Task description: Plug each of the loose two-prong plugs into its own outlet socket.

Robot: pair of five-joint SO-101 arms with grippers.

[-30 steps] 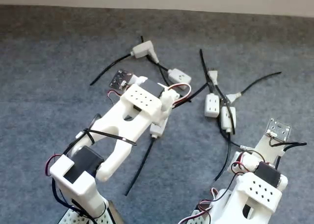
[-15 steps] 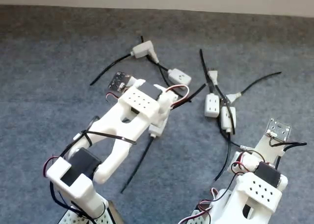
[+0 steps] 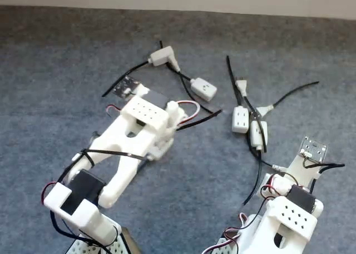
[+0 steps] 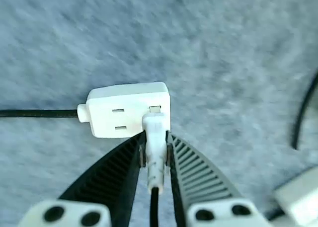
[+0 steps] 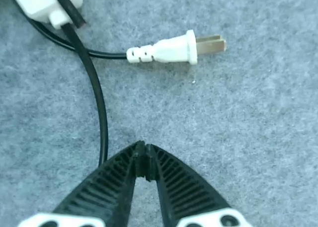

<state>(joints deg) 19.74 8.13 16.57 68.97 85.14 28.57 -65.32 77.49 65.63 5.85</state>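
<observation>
Now the left gripper [image 4: 155, 140] pinches a plug [image 4: 155, 121] at a socket [image 4: 114, 110].
Lower right in the high view, the right gripper [image 5: 145, 160] has its jaws together, near a loose plug [image 5: 174, 49].

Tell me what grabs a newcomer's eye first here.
The left tool, shut on a white two-prong plug whose nose meets a white outlet socket on the grey carpet. Next, the right tool, shut on nothing, with a loose plug lying beyond it, prongs bare.
</observation>
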